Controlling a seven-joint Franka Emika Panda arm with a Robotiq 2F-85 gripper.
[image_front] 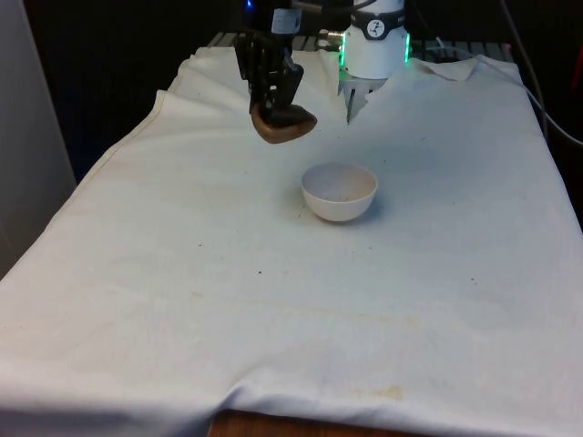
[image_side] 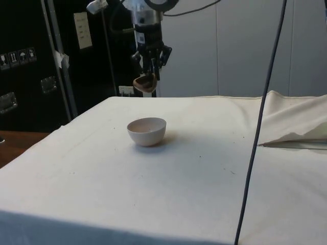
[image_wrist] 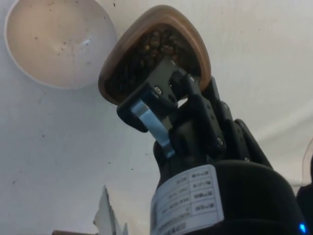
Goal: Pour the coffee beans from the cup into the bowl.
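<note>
1 brown cup point(image_wrist: 155, 51) of loose coffee beans point(image_wrist: 146, 58) is pinched at its rim by your end effector point(image_front: 273, 96); tip gently over the white bowl point(image_front: 339, 191).

Front camera facing along the cloth-covered table point(image_front: 182, 319), side camera looking across it, both sharing the bowl point(image_front: 339, 191), wrist camera close above.

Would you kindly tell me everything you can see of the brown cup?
The cup is small, brown and smooth, perhaps wood or ceramic, with a rounded rim squeezed into a heart-like outline. Dark coffee beans fill it. The hand grips its rim, one finger inside and one outside, holding it in the air above the cloth, roughly level. It hangs above and beside the white bowl, toward the front view's left, touching nothing else.
</note>
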